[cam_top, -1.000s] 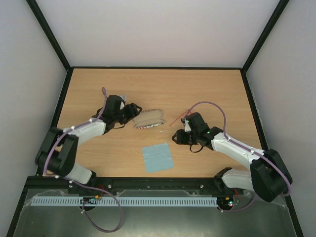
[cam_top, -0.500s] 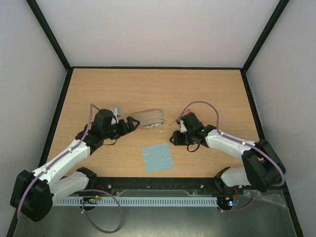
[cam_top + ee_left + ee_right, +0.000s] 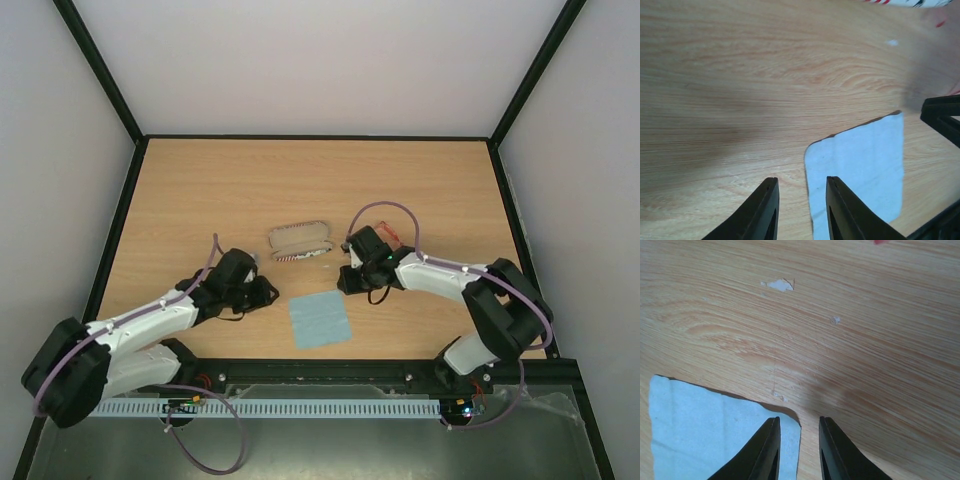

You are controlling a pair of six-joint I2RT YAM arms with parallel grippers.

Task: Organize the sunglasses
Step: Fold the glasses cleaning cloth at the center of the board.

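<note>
The sunglasses show only as thin red-orange bits on the table behind my right arm; a red speck of them sits at the top edge of the right wrist view. The flag-print case lies mid-table, apart from both grippers. My left gripper is open and empty, low over the left edge of the light blue cloth. My right gripper is open and empty at the cloth's upper right corner.
The light blue cloth lies flat near the table's front edge, between the two grippers. The right arm's black fingers show at the right of the left wrist view. Small pale chips mark the wood.
My left gripper has drawn back from the case, down toward the cloth's left side. My right gripper has moved left from the sunglasses to the cloth's upper right corner.
</note>
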